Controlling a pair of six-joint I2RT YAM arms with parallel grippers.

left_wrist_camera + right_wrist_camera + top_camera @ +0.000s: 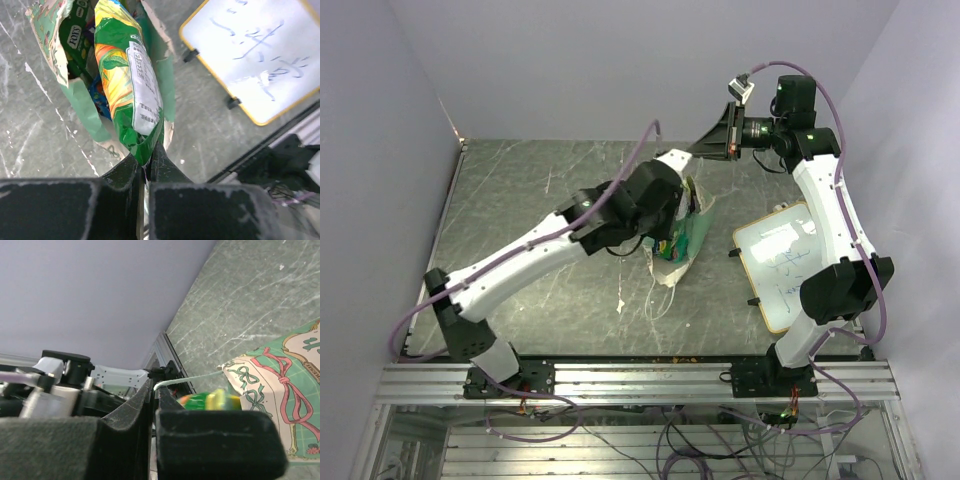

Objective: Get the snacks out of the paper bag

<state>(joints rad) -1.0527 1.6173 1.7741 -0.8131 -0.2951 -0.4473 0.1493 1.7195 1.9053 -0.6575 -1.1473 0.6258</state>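
progress looks early, with nearly all left to do. top view: paper bag (692,232) sits at centre, no snack lying free that i can see, whiteboard (782,262) at its three o'clock. left wrist: my left gripper (146,162) is clamped on the tail of a green packet (125,75), partly out of the bag's mouth at twelve o'clock; more snacks (80,35) sit inside. right wrist: my right gripper (154,390) pinches the string handle (190,379), bag at three o'clock

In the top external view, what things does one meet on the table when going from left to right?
Left arm's base → paper bag → whiteboard. The right arm overlaps the whiteboard, so I leave it out.
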